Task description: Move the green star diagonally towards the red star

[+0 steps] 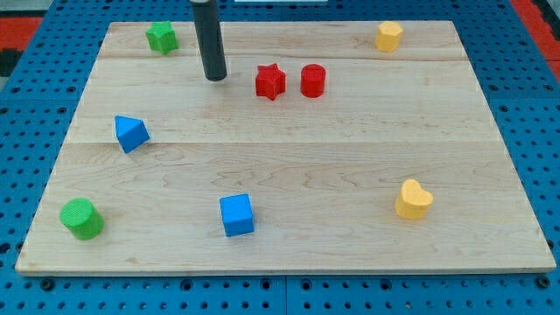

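Pale wooden board [289,166] lies on a blue pegboard [35,79]. Green star [161,37] sits at the board's 11 o'clock corner, close to the top edge. Red star [270,81] stands toward 4 o'clock from it, touching nothing, red cylinder [313,80] just beside at 3 o'clock. My tip [216,78] rests between the stars, nearer the red one, holding nothing; a bare rod, it has no jaws. Bare wood fills the middle. Green cylinder [81,219], blue cube [236,215], blue prism [130,133] and two yellow blocks [413,199] [389,36] lie around the rim.
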Robot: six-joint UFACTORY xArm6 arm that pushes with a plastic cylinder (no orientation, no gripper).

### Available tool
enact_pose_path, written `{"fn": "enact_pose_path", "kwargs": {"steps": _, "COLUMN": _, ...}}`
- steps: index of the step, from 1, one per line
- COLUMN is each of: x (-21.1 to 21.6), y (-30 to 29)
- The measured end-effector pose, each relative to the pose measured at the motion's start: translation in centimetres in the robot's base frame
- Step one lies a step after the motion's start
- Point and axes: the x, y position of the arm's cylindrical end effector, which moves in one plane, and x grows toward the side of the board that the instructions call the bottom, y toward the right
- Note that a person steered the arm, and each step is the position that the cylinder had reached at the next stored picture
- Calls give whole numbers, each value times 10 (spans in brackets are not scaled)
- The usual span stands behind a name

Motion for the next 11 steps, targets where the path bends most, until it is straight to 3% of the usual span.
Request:
{"fn": "enact_pose_path", "kwargs": {"steps": 2, "x": -10, "y": 89}}
{"fn": "enact_pose_path", "kwargs": {"steps": 3, "x": -6, "y": 22}}
{"fn": "enact_pose_path", "kwargs": {"steps": 4, "x": 13, "y": -84}}
{"fn": "enact_pose_path", "kwargs": {"steps": 5, "x": -11, "y": -182}}
{"fn": "enact_pose_path", "kwargs": {"steps": 6, "x": -68, "y": -207}}
{"fn": "enact_pose_path", "kwargs": {"steps": 7, "x": -106, "y": -180}}
{"fn": "enact_pose_path", "kwargs": {"steps": 8, "x": -111, "y": -130}}
{"fn": "enact_pose_path", "kwargs": {"steps": 10, "x": -84, "y": -34}}
{"fn": "enact_pose_path", "kwargs": {"steps": 11, "x": -62, "y": -23}}
